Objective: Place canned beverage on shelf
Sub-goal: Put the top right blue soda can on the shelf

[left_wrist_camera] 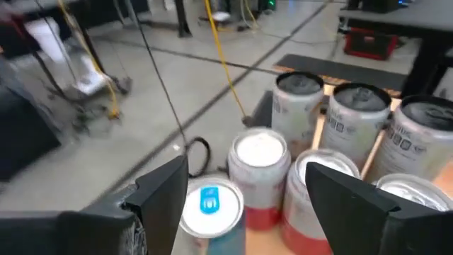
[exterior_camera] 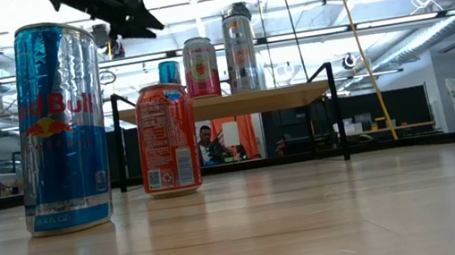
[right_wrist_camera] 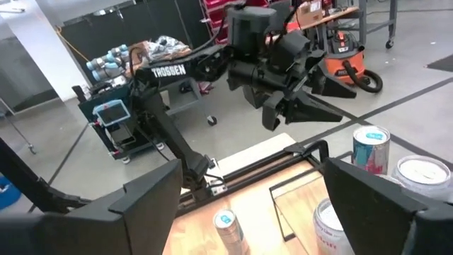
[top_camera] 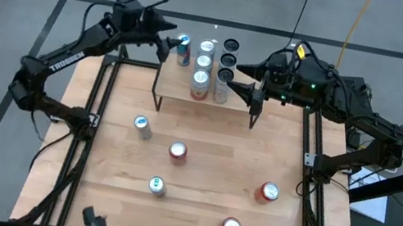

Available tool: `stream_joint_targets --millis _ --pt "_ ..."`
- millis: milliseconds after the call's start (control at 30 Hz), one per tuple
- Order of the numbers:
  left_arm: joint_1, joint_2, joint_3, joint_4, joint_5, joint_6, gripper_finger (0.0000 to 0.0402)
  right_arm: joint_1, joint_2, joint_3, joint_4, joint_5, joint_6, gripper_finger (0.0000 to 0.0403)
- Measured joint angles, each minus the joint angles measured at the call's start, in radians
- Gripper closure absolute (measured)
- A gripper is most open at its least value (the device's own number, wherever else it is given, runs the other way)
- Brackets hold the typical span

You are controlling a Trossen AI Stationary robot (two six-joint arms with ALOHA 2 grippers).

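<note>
While several cans are already lined up on the shelf (top_camera: 188,96), a blue can (top_camera: 183,49) stands at its left end just below the open, empty left gripper (top_camera: 166,40). Five more cans are left on the tabletop (top_camera: 208,172). The right gripper (top_camera: 242,82) is held open beside the shelf. The shelf holds seven cans in all.

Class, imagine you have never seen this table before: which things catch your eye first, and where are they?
A cluster of cans crowds the small raised shelf at the table's far edge. Both dark arms reach over it: the left pincer hangs open by a blue-topped can, the right pincer open at the opposite end. Five more cans stand scattered on the wooden tabletop.
</note>
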Motion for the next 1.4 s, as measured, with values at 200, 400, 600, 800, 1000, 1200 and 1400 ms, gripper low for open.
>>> stream_joint_targets --millis 200,400,600,800,1000,1200,1400 --pt "0.063 0.048 0.000 0.051 0.029 -0.005 0.0118 0.000 0.000 0.000 -0.018 -0.006 0.013 0.0080" --pt "0.074 0.043 0.000 0.093 -0.025 -0.066 0.0118 0.003 0.000 0.000 -0.046 -0.008 0.034 0.0080" --pt "0.047 0.059 0.000 0.049 0.013 -0.048 0.0114 0.003 0.000 0.000 -0.047 -0.008 0.042 0.0080" --pt "0.062 0.074 0.000 0.052 0.024 0.013 0.0059 0.003 0.000 0.000 -0.047 -0.009 0.042 0.0080" --pt "0.101 0.132 0.000 0.033 0.125 -0.030 0.0030 0.003 0.000 0.000 -0.046 -0.030 0.042 0.0080" --pt "0.103 0.162 0.000 0.039 0.154 0.014 0.0029 0.003 0.000 0.000 -0.046 -0.035 0.042 0.0080" --pt "0.103 0.170 0.000 0.038 0.161 0.014 0.0030 0.003 0.000 0.000 -0.046 -0.035 0.042 0.0080"
